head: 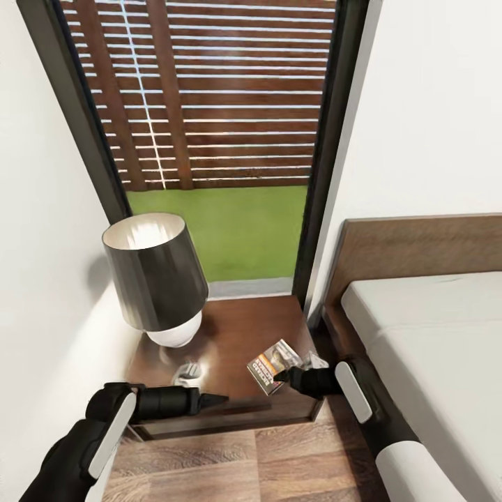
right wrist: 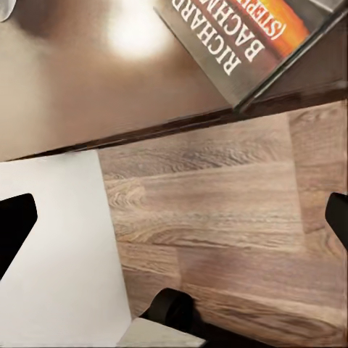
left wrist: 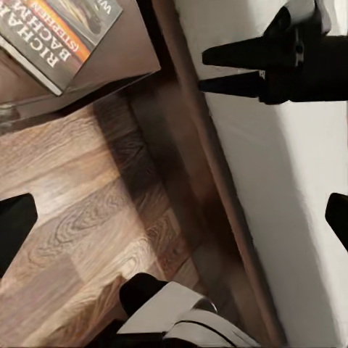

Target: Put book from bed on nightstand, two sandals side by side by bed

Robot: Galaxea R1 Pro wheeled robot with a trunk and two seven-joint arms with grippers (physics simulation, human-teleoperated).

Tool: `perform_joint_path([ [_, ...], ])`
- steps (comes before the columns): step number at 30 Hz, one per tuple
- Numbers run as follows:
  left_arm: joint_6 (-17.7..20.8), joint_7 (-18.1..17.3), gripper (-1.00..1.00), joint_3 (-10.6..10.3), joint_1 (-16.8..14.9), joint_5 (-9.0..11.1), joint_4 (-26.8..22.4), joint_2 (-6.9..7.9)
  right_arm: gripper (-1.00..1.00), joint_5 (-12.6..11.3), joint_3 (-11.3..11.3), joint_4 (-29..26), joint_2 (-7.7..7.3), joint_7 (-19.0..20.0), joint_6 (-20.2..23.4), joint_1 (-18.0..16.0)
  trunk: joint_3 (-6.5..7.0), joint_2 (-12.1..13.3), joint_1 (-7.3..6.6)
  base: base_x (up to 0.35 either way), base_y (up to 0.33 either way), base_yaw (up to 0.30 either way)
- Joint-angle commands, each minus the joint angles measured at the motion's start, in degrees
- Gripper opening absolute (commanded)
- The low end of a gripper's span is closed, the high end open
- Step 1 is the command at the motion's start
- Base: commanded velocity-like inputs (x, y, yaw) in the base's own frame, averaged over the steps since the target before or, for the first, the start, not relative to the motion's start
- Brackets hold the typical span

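The book (head: 270, 367), with its orange band and white lettering, lies on the front right part of the dark-brown nightstand (head: 237, 328); no finger touches it. My right gripper (head: 284, 377) hovers just right of the book, open, with nothing between its fingers. In the right wrist view the book (right wrist: 254, 40) rests near the nightstand's front edge (right wrist: 145, 94). My left gripper (head: 219, 400) hangs open in front of the nightstand's front edge. The left wrist view shows the book (left wrist: 58, 32) and the right gripper (left wrist: 228, 70). The bed (head: 432, 341) is to the right. The sandals are out of view.
A dark-shaded lamp (head: 157, 279) with a white base stands on the nightstand's left half. Behind is a tall window (head: 223, 139). White walls close in at left. Wood-plank floor (head: 230, 467) runs between nightstand and bed base (left wrist: 210, 159).
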Motion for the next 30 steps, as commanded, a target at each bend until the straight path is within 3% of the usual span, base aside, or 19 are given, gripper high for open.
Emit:
perform_joint_path([
  [1,0.24,1.50,1.00,-0.31,-0.04,0.06,0.86,0.03,1.00,0.98,-0.07,-0.03,-0.03,0.40,0.21,0.75,0.14,0.39,-0.23,0.000,0.000,0.000],
  [9,0.18,13.26,1.00,-1.13,-0.04,0.07,8.98,-0.03,1.00,3.78,-0.10,0.10,-0.18,0.46,-3.07,7.75,1.58,3.60,-1.99,0.000,0.000,0.000],
  [14,0.00,21.42,1.00,-1.20,-0.04,0.14,16.30,-0.09,1.00,8.20,-0.03,0.51,-0.03,0.48,-6.06,11.82,2.47,5.61,-3.09,0.000,0.000,0.000],
  [18,-1.64,26.10,1.00,-1.21,-0.04,0.15,20.12,-0.13,1.00,10.44,0.01,2.07,0.01,0.48,-8.19,13.22,3.19,7.21,-3.97,0.000,0.000,0.000],
  [25,-6.54,32.93,1.00,-1.39,-0.04,0.14,27.06,-0.15,1.00,12.10,0.03,8.34,-0.09,0.49,-13.16,14.01,4.45,10.02,-5.51,0.000,0.000,0.000],
  [30,-9.33,35.65,1.00,-1.59,-0.02,0.18,30.26,-0.17,1.00,14.34,0.01,11.98,-0.07,0.48,-16.15,14.14,5.35,12.02,-6.60,0.000,0.000,0.000],
])
